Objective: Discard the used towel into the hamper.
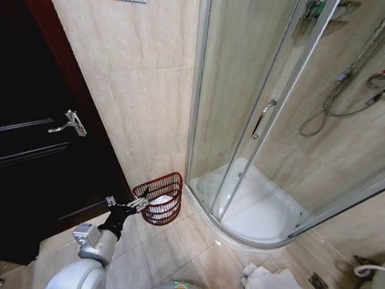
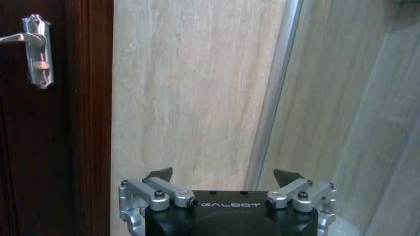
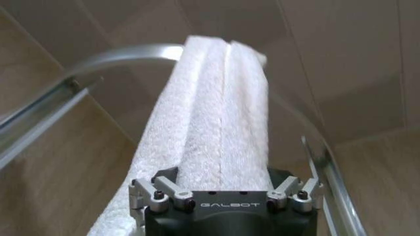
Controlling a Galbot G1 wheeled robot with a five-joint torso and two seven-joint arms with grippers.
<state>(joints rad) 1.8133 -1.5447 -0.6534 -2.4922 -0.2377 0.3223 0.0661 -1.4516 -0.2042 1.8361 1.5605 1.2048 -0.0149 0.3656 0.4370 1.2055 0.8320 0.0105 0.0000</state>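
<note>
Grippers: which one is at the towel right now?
The right gripper, closing on the white towel; the left gripper is open and empty, beside the hamper.

One hamper (image 1: pixel 160 198) stands at about 7 o'clock in the head view, with one white cloth inside it. One towel (image 1: pixel 274 287) lies on the floor at 5 o'clock; the right wrist view shows one towel (image 3: pixel 213 123) between the right gripper's (image 3: pixel 223 178) prongs. Two grippers count in all: the left gripper (image 1: pixel 137 204), at 7 o'clock by the hamper's rim, has its prongs spread. One door handle (image 1: pixel 69 124) sits at 9 o'clock, one shower door handle (image 1: pixel 262 116) near centre, and one shower hose (image 1: pixel 337 105) at 2 o'clock.
</note>
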